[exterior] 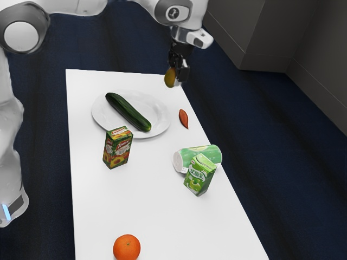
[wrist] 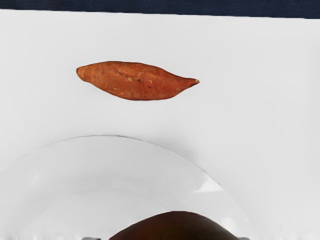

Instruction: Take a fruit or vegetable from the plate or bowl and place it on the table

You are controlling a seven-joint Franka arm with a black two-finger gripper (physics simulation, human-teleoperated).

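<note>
In the exterior view my gripper is raised near the table's far right corner, shut on a yellow-brown rounded fruit. The wrist view has the dark underside of the fruit at its lower edge, between the tips of my gripper. The white plate holds a long green cucumber. A reddish-orange sweet potato lies on the white table, beside the plate and apart from it. Over in the wrist view are the sweet potato and the plate's rim.
A juice box stands near the plate. A green cylindrical can lies on its side by the table's right edge in the exterior view, with a green carton in front of it. An orange sits at the near end.
</note>
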